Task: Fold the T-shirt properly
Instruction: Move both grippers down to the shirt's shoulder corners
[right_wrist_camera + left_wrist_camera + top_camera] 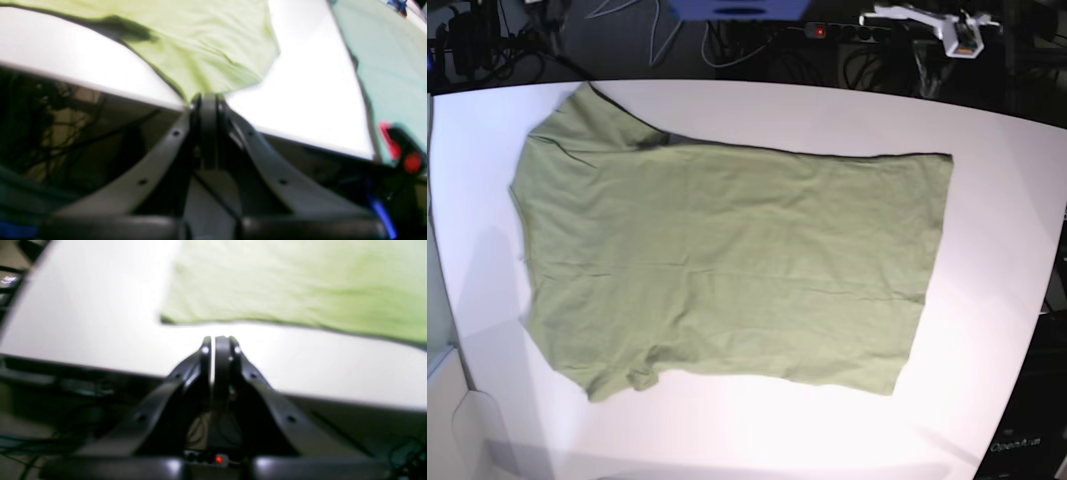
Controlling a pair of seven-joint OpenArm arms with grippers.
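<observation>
Both claws shut and empty, shirt flat, fold not started.

Closest to my lens, my left claw [218,340] is pinched closed on nothing, over bare table [100,323] near the table's near edge; the T-shirt [283,286] lies just ahead and to the right, not touched. My right claw [206,98] is also closed and empty, its tip well above the table, not touching the shirt. Step in hand looks like pre-grasp. Next I'd open both claws and pinch an edge each. Cables hang below the table, off to the side; nothing blocks the cloth.
</observation>
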